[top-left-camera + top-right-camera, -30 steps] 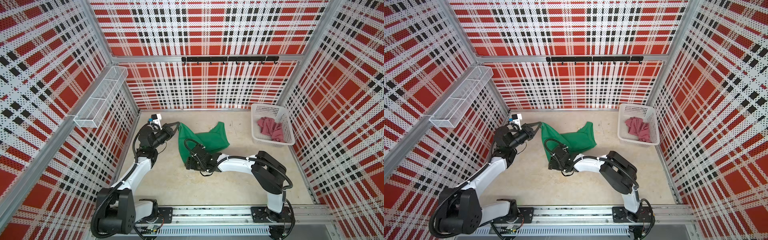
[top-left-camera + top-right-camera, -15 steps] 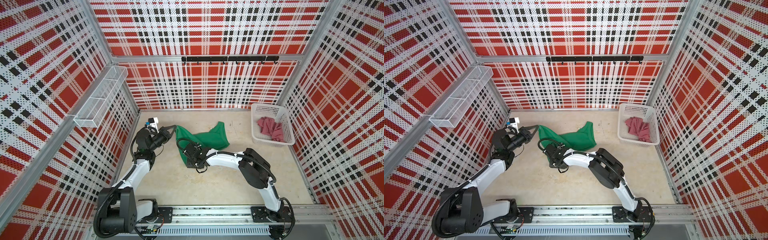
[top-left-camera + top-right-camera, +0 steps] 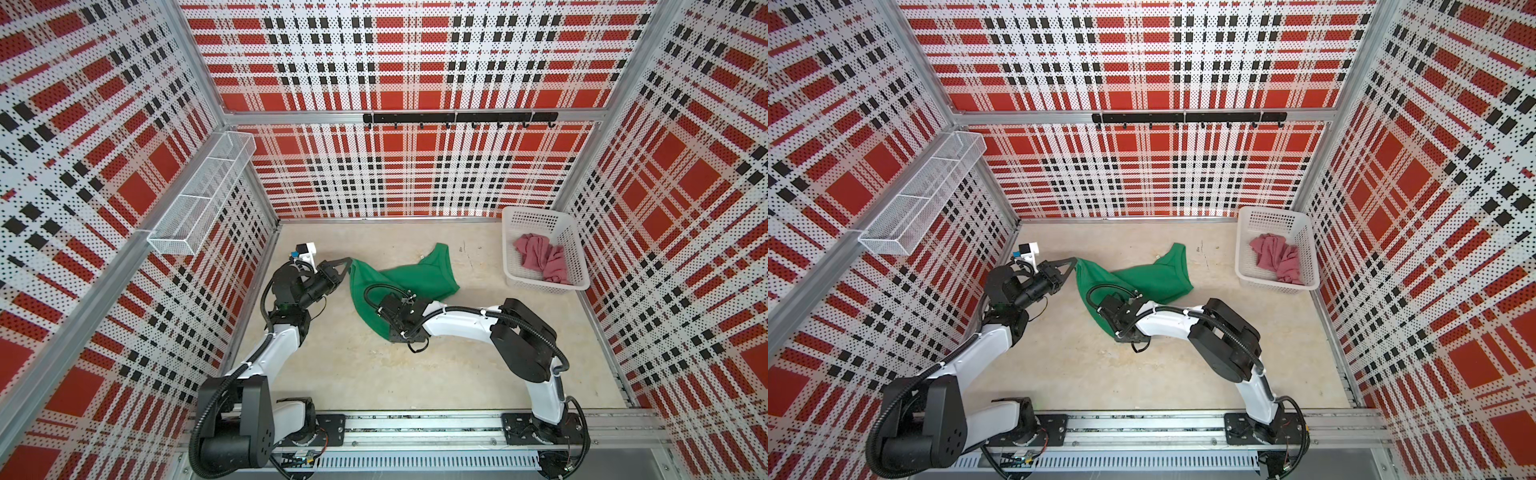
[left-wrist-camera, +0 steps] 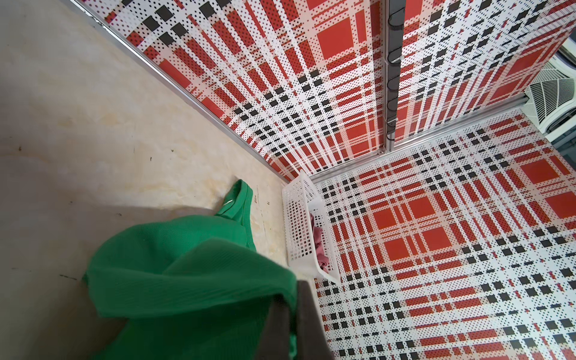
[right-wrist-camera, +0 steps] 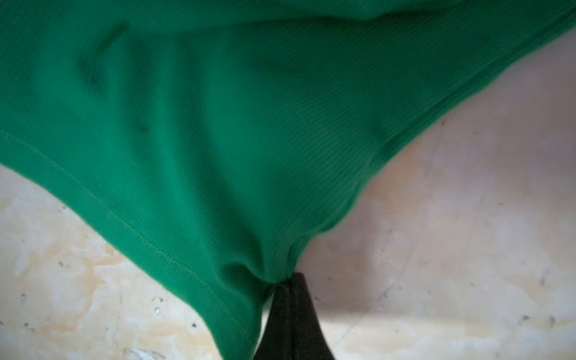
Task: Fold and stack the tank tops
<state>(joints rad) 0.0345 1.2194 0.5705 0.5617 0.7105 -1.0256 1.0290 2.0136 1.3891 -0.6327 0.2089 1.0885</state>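
Plaid-walled cell with beige desk, green tank top rumpled mid-desk, left hand clamped on one corner, right hand pinched tight on its hem, pink tank top crumpled in white basket

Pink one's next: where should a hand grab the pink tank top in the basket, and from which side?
Pinch a raised fold near the middle of the pink tank top, coming straight down. It lies crumpled inside the basket, whose walls would likely block a sideways approach; no strap shows clearly.
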